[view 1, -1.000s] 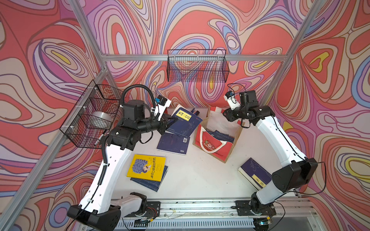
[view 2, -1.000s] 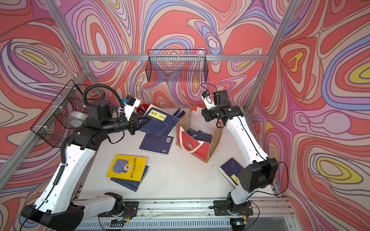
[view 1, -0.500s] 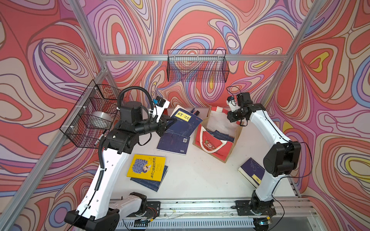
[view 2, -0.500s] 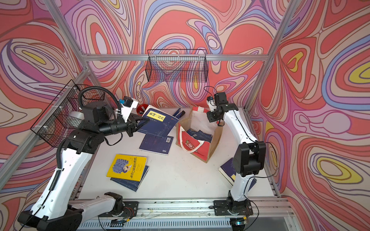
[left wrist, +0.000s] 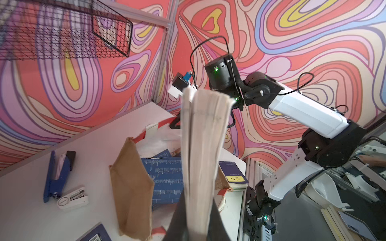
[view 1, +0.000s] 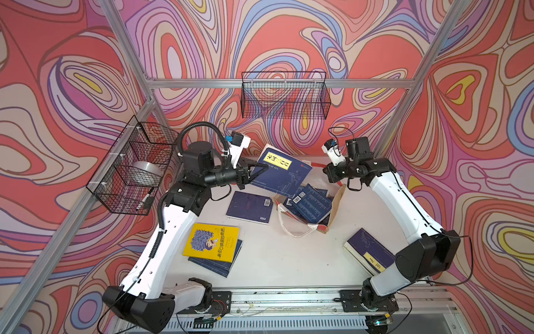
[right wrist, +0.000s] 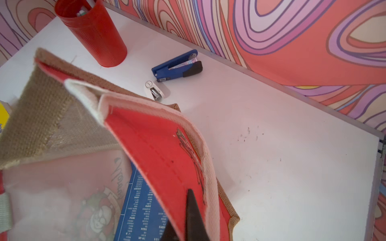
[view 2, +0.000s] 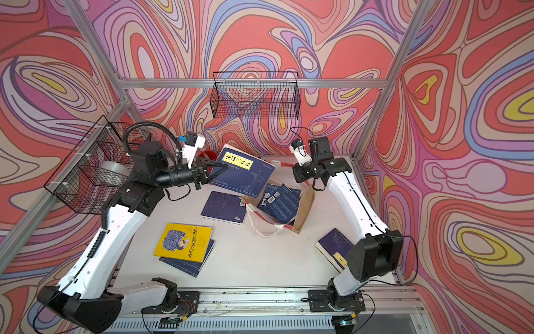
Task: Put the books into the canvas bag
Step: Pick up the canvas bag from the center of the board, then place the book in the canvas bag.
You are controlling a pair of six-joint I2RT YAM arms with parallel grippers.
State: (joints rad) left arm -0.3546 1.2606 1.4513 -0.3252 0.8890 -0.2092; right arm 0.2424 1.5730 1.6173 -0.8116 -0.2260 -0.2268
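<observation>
Step in hand: loading one more book while the bag is held open. left gripper (view 1: pixel 250 171) pinches the edge of a navy book with yellow label (view 1: pixel 284 173). That book is off the table (view 1: pixel 289 260), tilted, low corner just over the mouth of the canvas bag (view 1: pixel 336 199). Left wrist view shows it edge-on, pages clamped between the jaws, bag wall below. right gripper (right wrist: pixel 181 227) is pressed together on the bag's rim, red panel with white edging caught between the jaws, at the bag corner toward the right arm (view 1: pixel 404 202). Bag is slumped, mouth gaping. navy books in the bag (view 1: pixel 310 202): at least two, back covers up, poking out of the mouth.

Not yet bagged:
- flat navy book (view 1: pixel 250 206), just beside the bag
- yellow book (view 1: pixel 212 244) lying on a lower navy book (view 1: pixel 215 264), well apart from the bag, same side
- labelled navy book (view 1: pixel 367 248), near the bag on its other side, partly hidden by the right arm

Next, my read: slide the held book corner-first into the mouth on top of those inside. Spread the left jaws only once most of it is past the rim. The right pinch has to hold the rim up or the mouth folds. Risk: the corner snags the rim or the poking-out books and shoves the bag over. Under half done, five books left counting the held one
</observation>
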